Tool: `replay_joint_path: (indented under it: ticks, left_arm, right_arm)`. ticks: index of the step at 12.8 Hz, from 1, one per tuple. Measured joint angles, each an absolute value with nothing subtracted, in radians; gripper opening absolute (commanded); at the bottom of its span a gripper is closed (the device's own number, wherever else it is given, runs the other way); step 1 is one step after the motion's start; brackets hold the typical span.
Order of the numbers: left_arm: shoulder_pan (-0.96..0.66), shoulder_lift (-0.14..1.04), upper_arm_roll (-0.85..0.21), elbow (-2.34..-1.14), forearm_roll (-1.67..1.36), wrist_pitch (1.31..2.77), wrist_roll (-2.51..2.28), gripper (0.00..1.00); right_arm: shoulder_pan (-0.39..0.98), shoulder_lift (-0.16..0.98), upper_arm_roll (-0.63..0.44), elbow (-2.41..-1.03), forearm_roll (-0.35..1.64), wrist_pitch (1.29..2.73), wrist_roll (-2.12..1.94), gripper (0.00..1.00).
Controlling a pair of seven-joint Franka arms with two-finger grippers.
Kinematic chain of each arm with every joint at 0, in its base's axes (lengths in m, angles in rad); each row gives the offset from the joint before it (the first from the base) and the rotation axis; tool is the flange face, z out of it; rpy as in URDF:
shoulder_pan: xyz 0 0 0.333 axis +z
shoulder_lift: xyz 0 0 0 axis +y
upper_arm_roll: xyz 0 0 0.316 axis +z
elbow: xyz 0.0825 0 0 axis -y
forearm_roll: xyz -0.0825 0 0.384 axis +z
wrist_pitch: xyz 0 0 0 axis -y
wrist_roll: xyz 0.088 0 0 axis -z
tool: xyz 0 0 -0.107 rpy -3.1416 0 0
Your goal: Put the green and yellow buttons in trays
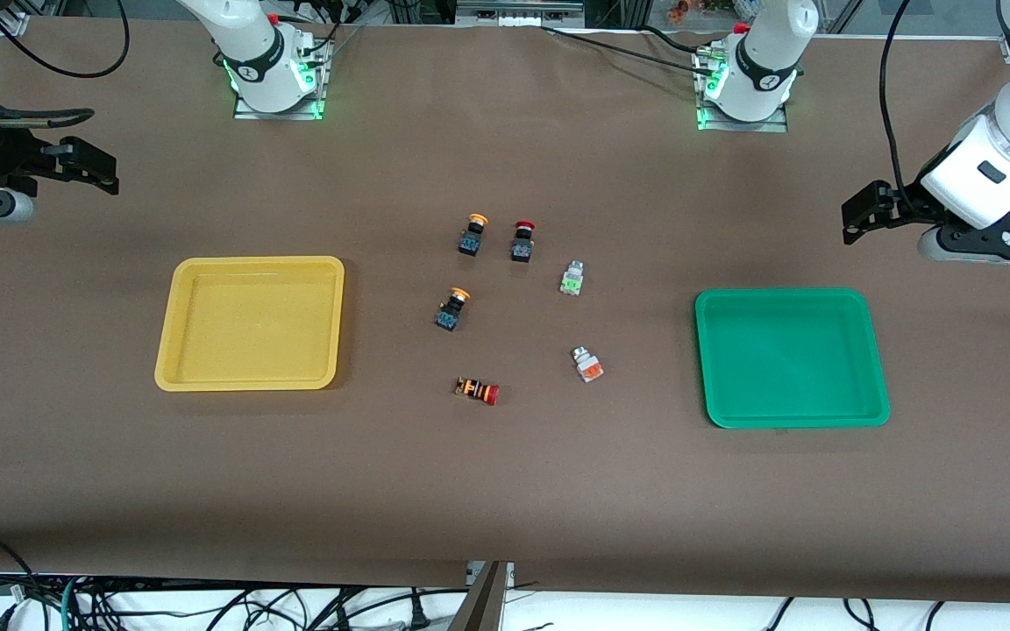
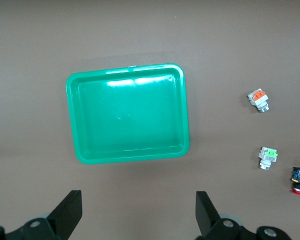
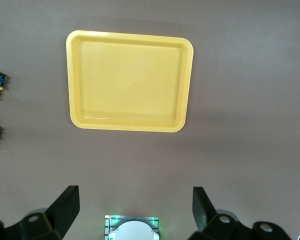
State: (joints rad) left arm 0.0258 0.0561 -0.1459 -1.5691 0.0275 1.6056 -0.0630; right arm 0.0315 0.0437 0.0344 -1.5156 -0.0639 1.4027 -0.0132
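Meanwhile both claws hang released: left claw (image 1: 856, 219) by the green tray (image 1: 873, 399), right claw (image 1: 97, 171) by the yellow tray (image 1: 172, 350), buttons (image 1: 452, 309) mid-bench.

Two red-capped switches, black-bodied (image 1: 522, 242), one orange-striped (image 1: 478, 391), one blue-faced, on brown table (image 1: 505, 491).

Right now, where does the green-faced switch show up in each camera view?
Front view: green-faced switch near the table's middle, between the trays.
Left wrist view: at, beside the orange-faced switch.
Right wrist view: not in it.
Shared landmark: the green tray, in the front and left wrist views.
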Motion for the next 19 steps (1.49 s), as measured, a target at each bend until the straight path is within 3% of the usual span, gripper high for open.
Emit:
replay_joint_path:
  ticks: [19]
  left_arm:
    - [0.026,0.06,-0.146,-1.569,0.028,1.594,-0.063,1.0]
  right_arm:
    - [0.047,0.096,0.039,-1.517,-0.044,1.41,-0.013,1.0]
